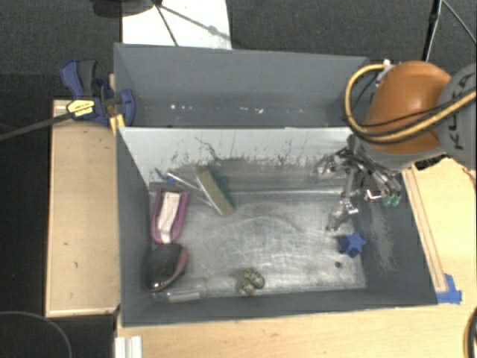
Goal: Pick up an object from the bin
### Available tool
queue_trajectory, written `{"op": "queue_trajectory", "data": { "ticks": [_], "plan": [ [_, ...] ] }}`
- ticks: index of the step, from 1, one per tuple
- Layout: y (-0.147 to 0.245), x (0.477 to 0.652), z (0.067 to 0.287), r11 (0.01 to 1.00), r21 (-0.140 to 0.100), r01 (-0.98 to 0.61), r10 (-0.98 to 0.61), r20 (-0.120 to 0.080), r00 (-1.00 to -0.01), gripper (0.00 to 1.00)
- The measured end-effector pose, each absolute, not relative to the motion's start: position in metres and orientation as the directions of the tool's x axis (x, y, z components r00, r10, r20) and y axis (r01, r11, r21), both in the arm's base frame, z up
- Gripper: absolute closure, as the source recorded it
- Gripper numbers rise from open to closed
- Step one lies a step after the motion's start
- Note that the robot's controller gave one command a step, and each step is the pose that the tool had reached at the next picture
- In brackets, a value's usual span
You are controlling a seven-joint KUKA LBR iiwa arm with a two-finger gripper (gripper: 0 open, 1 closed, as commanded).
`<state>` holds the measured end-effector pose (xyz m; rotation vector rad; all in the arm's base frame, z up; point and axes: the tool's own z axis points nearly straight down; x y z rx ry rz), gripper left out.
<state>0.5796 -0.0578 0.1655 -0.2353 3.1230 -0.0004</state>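
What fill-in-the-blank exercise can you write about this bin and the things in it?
1. The thing nearest the end effector is a small ___ star.
2. As the camera sees it, the purple pack lies on the ___ side of the bin.
3. The round cover on the arm is ___.

Missing words: blue; left; orange.

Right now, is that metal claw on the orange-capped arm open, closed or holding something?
Gripper: cannot be told, open or closed; it hangs just above the small blue star-shaped piece by the grey metal bin's right wall.
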Motion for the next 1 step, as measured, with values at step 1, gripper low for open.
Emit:
{"op": "queue_trajectory", "data": {
  "ticks": [1],
  "plan": [
    [-0.0955, 0.5897, 0.0876, 0.949, 0.0, 0.316, 0.316, 0.003, -0.949, 0.0]
  ]
}}
